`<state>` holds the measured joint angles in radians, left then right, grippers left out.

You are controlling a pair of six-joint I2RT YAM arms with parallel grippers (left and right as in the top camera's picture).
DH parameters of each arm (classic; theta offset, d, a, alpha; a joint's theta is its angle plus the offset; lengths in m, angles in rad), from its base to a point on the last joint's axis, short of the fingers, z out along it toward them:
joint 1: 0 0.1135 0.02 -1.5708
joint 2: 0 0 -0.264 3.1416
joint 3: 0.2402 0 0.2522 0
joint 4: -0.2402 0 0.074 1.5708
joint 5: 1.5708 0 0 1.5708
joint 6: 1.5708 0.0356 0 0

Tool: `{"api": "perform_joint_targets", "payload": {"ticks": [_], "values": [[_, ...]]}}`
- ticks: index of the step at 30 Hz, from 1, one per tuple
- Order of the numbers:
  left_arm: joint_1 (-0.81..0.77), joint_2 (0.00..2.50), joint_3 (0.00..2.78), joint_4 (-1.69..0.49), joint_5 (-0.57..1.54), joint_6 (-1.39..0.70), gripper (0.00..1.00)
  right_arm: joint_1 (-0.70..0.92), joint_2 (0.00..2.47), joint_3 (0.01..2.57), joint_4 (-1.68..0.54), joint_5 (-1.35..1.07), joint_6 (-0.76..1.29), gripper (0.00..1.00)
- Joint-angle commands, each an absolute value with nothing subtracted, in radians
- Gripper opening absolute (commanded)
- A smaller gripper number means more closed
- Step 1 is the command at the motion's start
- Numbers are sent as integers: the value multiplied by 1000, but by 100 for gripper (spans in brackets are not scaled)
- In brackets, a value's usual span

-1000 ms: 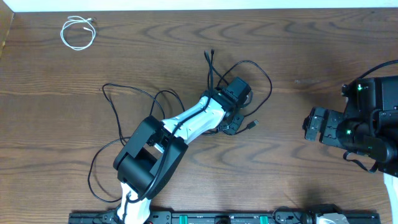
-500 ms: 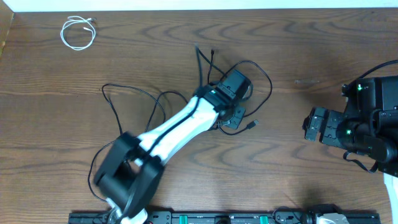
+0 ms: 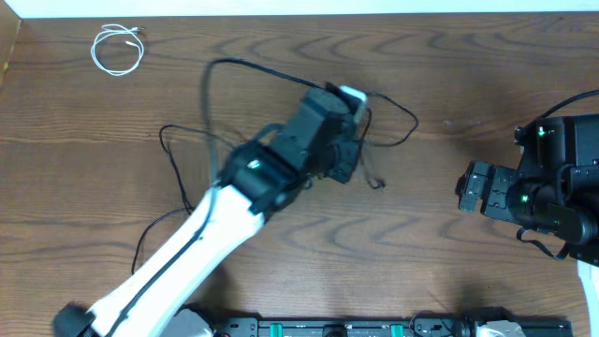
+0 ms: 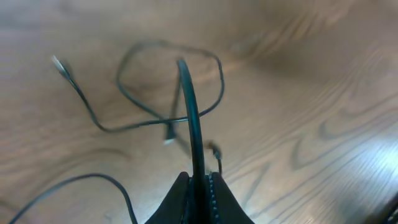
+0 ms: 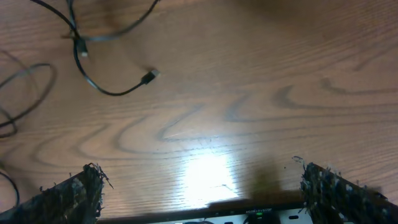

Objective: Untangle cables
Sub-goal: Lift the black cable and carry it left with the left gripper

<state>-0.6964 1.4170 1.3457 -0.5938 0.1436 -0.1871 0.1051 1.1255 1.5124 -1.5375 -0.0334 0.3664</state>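
Observation:
Several black cables (image 3: 187, 140) lie looped across the middle of the table. My left gripper (image 3: 354, 108) hangs above them, shut on one black cable (image 4: 194, 124), which rises straight out of the closed jaws and bends over. A long arc of the left arm's own cable (image 3: 262, 73) stretches up and to the left. Below it in the left wrist view lie a loose loop (image 4: 214, 68) and a plug end (image 4: 59, 62). The short white cable (image 3: 117, 49) lies coiled at the far left corner. My right gripper (image 3: 468, 187) rests at the right, open, its jaws (image 5: 205, 193) wide over bare wood.
A black cable end with a plug (image 5: 149, 76) lies ahead of the right gripper. The black rail (image 3: 328, 328) runs along the table's near edge. The table's left edge (image 3: 7, 56) is close to the white cable.
The left gripper has closed on a black cable and lifted it up and to the left. The loops have been dragged, and an arc of the left arm's own cable now stretches toward the upper left. The right arm is still.

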Motion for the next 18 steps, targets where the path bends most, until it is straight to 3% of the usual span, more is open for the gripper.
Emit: {"api": "perform_joint_targets", "payload": {"ticks": [1, 10, 18], "values": [[-653, 1360, 1374, -591, 146, -207, 8, 99, 1126, 1514, -1539, -29, 373, 99], [-625, 1457, 1357, -592, 171, -331, 8, 99, 1126, 1514, -1539, -29, 373, 99], [-618, 1571, 1361, -500, 304, -308, 8, 99, 1126, 1514, -1539, -29, 373, 99]]}}
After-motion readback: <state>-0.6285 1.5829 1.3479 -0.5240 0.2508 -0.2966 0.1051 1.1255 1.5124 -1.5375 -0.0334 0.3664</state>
